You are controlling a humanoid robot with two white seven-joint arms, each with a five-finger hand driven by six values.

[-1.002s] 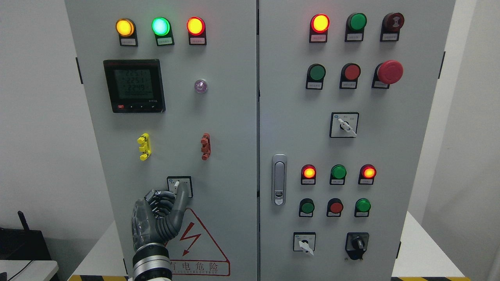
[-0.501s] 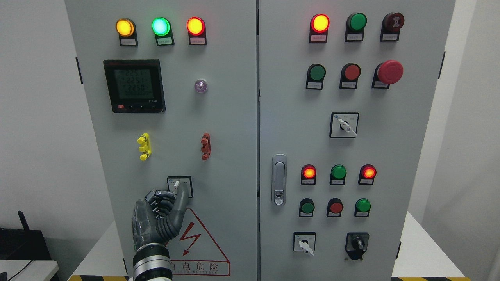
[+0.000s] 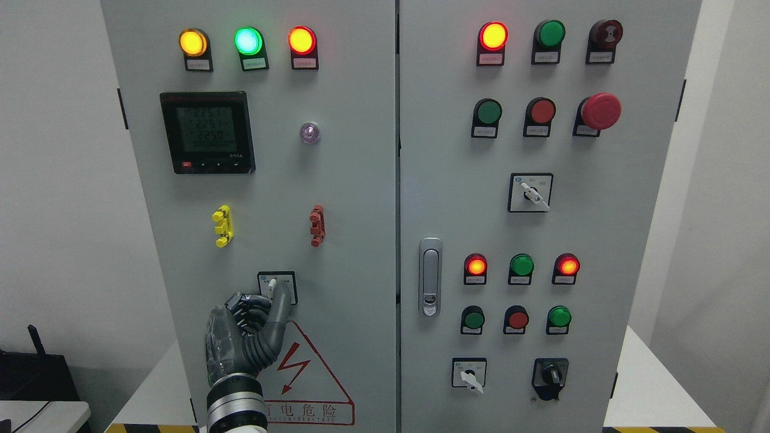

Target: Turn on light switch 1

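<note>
A small square rotary switch (image 3: 288, 278) sits low on the left door of the grey cabinet (image 3: 337, 198), above the red lightning warning triangle (image 3: 301, 367). My left hand (image 3: 272, 293) comes up from the bottom edge and is at this switch. Its thumb (image 3: 278, 307) points up across the switch face and the other fingers (image 3: 248, 308) are curled in at the left, pinching the white knob (image 3: 272, 282), whose tip shows just above them. The knob's lower part is hidden by the hand. My right arm does not show.
The left door carries three lit lamps (image 3: 248, 41), a digital meter (image 3: 207, 132) and yellow (image 3: 222, 226) and red (image 3: 316, 225) clips. The right door has a handle (image 3: 429, 276), lamps, push buttons, a red emergency stop (image 3: 600, 110) and more rotary switches (image 3: 530, 192).
My left hand and wrist have shifted a few pixels to the right; the hold on the knob looks the same. The meter digits have changed.
</note>
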